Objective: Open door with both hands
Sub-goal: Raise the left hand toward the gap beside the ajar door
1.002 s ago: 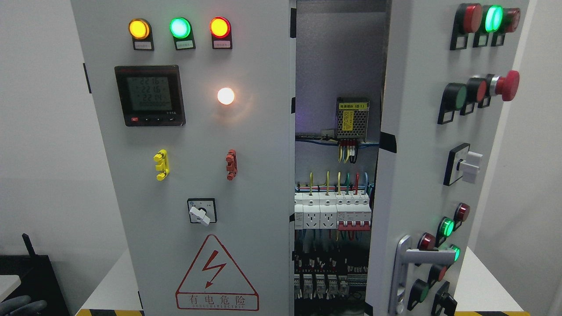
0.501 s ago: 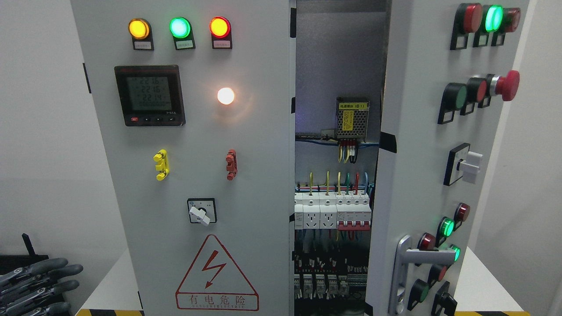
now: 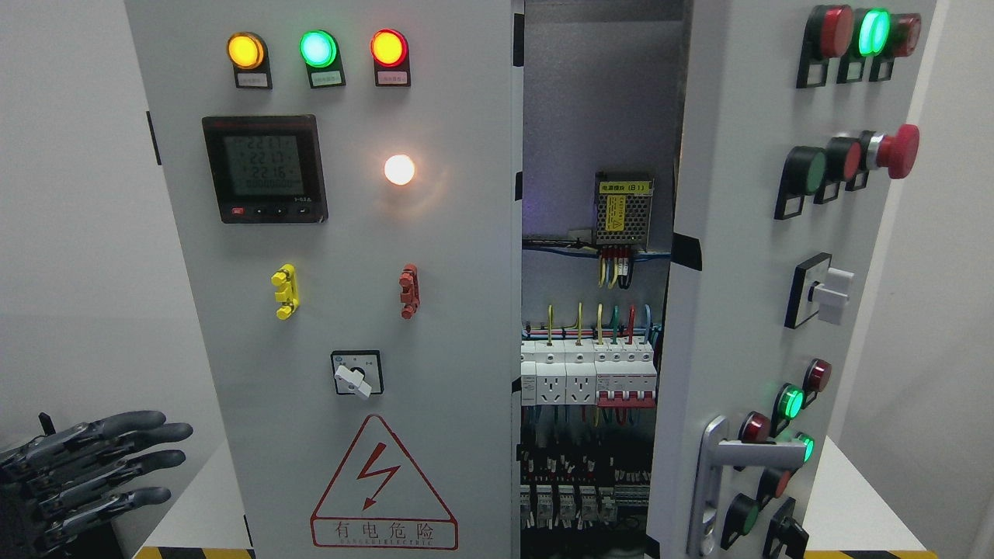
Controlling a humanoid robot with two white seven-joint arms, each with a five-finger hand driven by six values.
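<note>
Two doors (image 3: 342, 310) on cabinet: left shut, right door (image 3: 745, 310) swung partly open, handle (image 3: 718, 466) at its lower edge. Left hand (image 3: 85, 473) at lower left, fingers (image 3: 147, 423) spread, holding nothing, apart from cabinet. Right hand unseen. Risk: stray fingers knocking selector switch (image 3: 356, 375) during reach across panel.

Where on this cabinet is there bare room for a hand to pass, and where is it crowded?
Free: the gap between the left door and the ajar right door, above the power supply. Below that, breakers and wiring crowd it. The bare tabletop beside the open left hand is also free. The right door's outer face is packed with buttons.
</note>
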